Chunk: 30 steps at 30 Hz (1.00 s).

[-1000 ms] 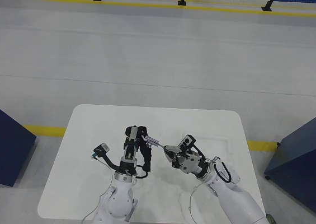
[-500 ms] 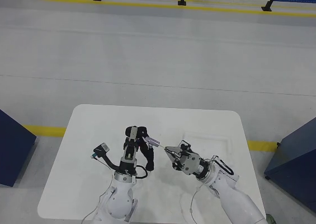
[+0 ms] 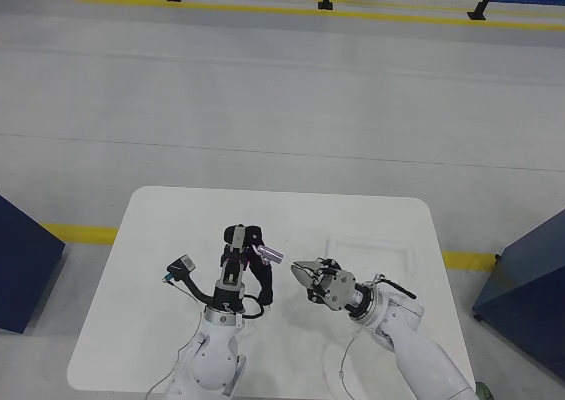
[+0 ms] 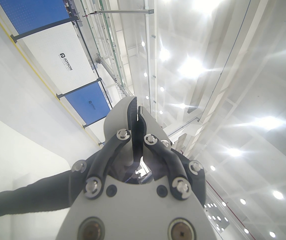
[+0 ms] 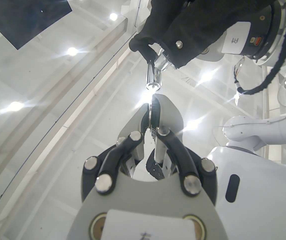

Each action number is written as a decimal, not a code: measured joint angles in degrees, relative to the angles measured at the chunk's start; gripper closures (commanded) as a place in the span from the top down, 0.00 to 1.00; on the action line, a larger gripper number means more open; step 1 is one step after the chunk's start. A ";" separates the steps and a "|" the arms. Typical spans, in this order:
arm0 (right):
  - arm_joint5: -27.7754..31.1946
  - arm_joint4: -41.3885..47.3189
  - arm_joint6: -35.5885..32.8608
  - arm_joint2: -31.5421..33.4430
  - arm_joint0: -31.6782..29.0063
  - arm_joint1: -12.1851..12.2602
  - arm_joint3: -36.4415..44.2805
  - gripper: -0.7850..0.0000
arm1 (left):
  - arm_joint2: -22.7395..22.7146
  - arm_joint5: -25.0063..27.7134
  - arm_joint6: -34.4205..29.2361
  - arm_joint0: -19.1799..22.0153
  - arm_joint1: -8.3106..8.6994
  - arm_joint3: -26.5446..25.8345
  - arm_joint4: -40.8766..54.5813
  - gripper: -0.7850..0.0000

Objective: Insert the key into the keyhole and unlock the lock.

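Over the middle of the white table (image 3: 162,230), my left gripper (image 3: 252,250), wrapped in a black cover, is shut on a small silver lock (image 3: 269,254). In the right wrist view the lock (image 5: 154,76) hangs from the black-covered left gripper (image 5: 155,51), its round keyhole face turned toward my right gripper (image 5: 151,106). That gripper is shut on a thin flat key (image 5: 149,118), whose tip is in the keyhole. In the top view my right gripper (image 3: 304,270) is a short way right of the lock. In the left wrist view the left gripper (image 4: 135,106) has its pads pressed together.
Dark blue cabinets stand on the floor at the left (image 3: 2,250) and the right (image 3: 552,270) of the table. A faint rectangular outline (image 3: 372,250) marks the table behind the right arm. Black cables hang from both wrists.
My right gripper has turned at the wrist. The key, which reached the lock a second ago, is still in it. The left arm stayed put.
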State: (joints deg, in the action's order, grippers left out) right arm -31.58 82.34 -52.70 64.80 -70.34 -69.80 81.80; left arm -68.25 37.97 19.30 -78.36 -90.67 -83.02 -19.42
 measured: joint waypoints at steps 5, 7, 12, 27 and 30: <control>-2.93 2.68 1.07 -0.28 0.19 -0.20 -0.37 0.00 | -0.02 -0.01 -0.04 0.04 0.00 0.03 0.04 0.00; -3.90 3.78 1.44 -0.37 0.24 -0.29 -0.48 0.00 | -0.03 0.00 -0.05 0.06 0.00 0.05 0.05 0.00; -5.25 5.50 2.40 -0.45 0.38 -0.45 -0.63 0.00 | -0.05 0.00 -0.07 0.07 0.00 0.06 0.07 0.00; -11.14 11.75 5.86 -0.64 0.44 -0.88 -1.23 0.00 | -0.05 0.11 0.05 -0.01 -0.01 -0.09 0.01 0.00; -12.53 13.39 7.05 -0.61 0.46 -0.96 -1.54 0.00 | -0.04 0.11 0.07 -0.02 -0.02 -0.09 -0.05 0.00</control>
State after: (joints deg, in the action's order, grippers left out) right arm -44.11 95.73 -45.65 64.18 -69.88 -70.76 80.26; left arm -68.29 38.07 19.37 -78.38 -90.68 -83.12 -19.48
